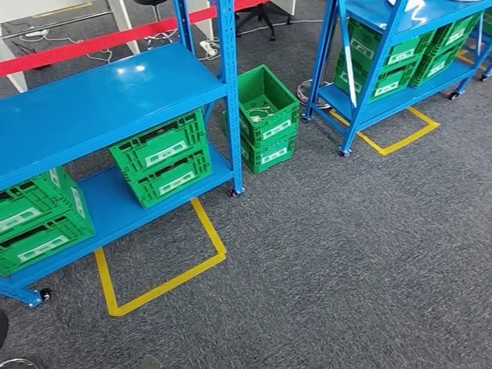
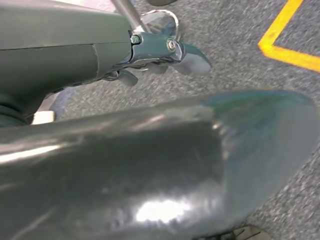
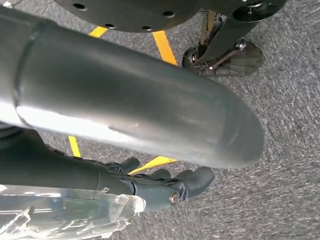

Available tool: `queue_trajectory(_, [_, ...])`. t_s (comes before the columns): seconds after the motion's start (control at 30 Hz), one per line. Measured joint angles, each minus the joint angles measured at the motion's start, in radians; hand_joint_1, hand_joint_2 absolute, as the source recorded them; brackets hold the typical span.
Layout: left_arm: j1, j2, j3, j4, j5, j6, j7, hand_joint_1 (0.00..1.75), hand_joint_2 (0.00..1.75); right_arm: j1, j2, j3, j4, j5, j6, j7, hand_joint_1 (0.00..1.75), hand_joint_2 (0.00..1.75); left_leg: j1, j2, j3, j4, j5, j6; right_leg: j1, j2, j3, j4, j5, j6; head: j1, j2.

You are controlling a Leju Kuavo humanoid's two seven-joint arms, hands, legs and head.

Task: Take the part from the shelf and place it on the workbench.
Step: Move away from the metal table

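On the left a blue metal shelf rack (image 1: 104, 100) carries two stacks of green plastic crates (image 1: 162, 157) on its lower shelf. Their white labels are too small to read. Yellow floor tape (image 1: 168, 280) marks a corner on the grey carpet (image 1: 348, 254) in front. Two more stacked green crates (image 1: 267, 115) stand on the floor just beside the rack's post. Further right, a second blue rack (image 1: 348, 108) holds similar labelled green crates (image 1: 377, 65).

The left hand (image 2: 113, 125) hangs over the carpet, its fingers (image 2: 166, 47) apart from the thumb and holding nothing. A clear crinkled plastic bag (image 3: 68, 212) lies against the right hand (image 3: 132, 115) under its fingers (image 3: 177, 185). I cannot tell whether they grip it.
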Motion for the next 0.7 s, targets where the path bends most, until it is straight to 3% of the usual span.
queue_trajectory(0.07, [0.001,0.0,0.0,0.0,-0.001,0.0,0.0,0.0,0.0,0.0,0.0,0.0,0.0,0.001,0.0,-0.001,0.0,0.0,-0.002,0.044,-0.022,0.042,-0.028,-0.009,0.0,-0.026,0.001,-0.005,0.004,-0.014,-0.006,0.0])
queue_trajectory(0.13, [-0.003,0.0,0.0,0.0,-0.002,0.0,0.0,0.0,0.0,0.002,0.0,0.0,0.0,0.001,0.0,-0.001,0.0,0.0,-0.004,0.094,-0.08,0.161,-0.093,-0.015,0.002,-0.056,0.001,-0.008,0.004,-0.023,-0.012,0.0])
queue_trajectory(0.2, [-0.004,0.0,0.0,0.0,-0.004,0.0,0.0,0.0,0.0,0.005,0.0,0.0,0.0,0.001,0.0,-0.001,0.0,0.0,-0.004,0.104,-0.135,0.277,-0.133,-0.018,0.005,-0.088,0.0,-0.008,0.002,-0.027,-0.013,0.0])
queue_trajectory(0.23, [-0.003,0.0,0.0,0.0,-0.005,0.0,0.0,0.0,0.0,0.004,0.0,0.0,0.0,0.001,0.001,-0.001,0.0,0.0,-0.004,0.106,-0.14,0.29,-0.127,-0.018,0.005,-0.102,0.001,-0.008,0.001,-0.027,-0.013,0.0])
queue_trajectory(0.3, [-0.001,0.0,0.0,0.0,-0.006,0.0,0.001,0.0,0.0,0.002,0.0,0.0,0.0,0.001,0.001,-0.001,0.0,0.0,-0.004,0.117,-0.09,0.2,-0.067,-0.014,0.006,-0.125,0.004,-0.007,-0.001,-0.026,-0.013,0.0])
queue_trajectory(0.37, [-0.002,0.0,0.0,0.0,-0.006,0.001,0.002,0.0,0.0,0.0,0.0,0.0,0.0,0.0,0.002,-0.001,0.0,0.0,-0.01,0.158,-0.017,0.063,-0.017,-0.008,0.009,-0.146,0.009,-0.006,-0.006,-0.019,-0.013,0.0])
queue_trajectory(0.43, [-0.006,0.0,0.0,0.0,-0.006,0.002,0.003,0.0,0.0,-0.001,0.0,0.0,0.0,0.0,0.002,-0.001,0.0,0.0,-0.017,0.182,0.012,0.002,-0.01,0.002,0.015,-0.164,0.011,-0.006,-0.011,-0.01,-0.013,0.0])
queue_trajectory(0.5, [-0.005,0.0,0.0,0.0,-0.006,0.002,0.003,0.0,0.0,-0.002,0.0,0.0,0.0,0.0,0.002,-0.001,0.0,0.0,-0.017,0.162,0.01,-0.001,-0.01,0.013,0.017,-0.181,0.018,-0.009,-0.014,0.0,-0.012,0.0])
queue_trajectory(0.53, [-0.003,0.0,0.0,0.0,-0.006,0.002,0.004,0.0,0.0,-0.003,0.0,0.0,0.0,0.0,0.002,-0.001,0.0,0.0,-0.016,0.151,0.01,-0.003,-0.009,0.018,0.016,-0.175,0.02,-0.006,-0.02,0.006,-0.011,0.0])
queue_trajectory(0.6, [-0.002,-0.001,0.0,0.0,-0.006,0.002,0.005,0.0,0.0,-0.004,0.0,0.0,0.0,-0.001,0.002,-0.001,0.0,0.0,-0.01,0.131,0.012,-0.005,-0.006,0.03,0.012,-0.128,-0.005,0.055,-0.06,0.017,-0.005,0.0])
queue_trajectory(0.63, [-0.003,-0.001,0.001,0.0,-0.006,0.001,0.005,0.0,0.0,-0.004,0.0,0.0,0.0,-0.002,0.002,-0.001,0.0,0.0,-0.009,0.122,0.011,-0.005,-0.006,0.034,0.01,-0.099,-0.035,0.117,-0.092,0.02,-0.001,0.0])
queue_trajectory(0.7, [-0.005,-0.001,0.001,0.0,-0.006,0.001,0.006,0.0,0.0,-0.001,0.0,0.0,0.0,-0.003,0.002,0.0,0.0,0.0,-0.009,0.098,0.008,-0.005,-0.005,0.039,0.009,-0.074,-0.103,0.252,-0.144,0.023,0.002,0.0])
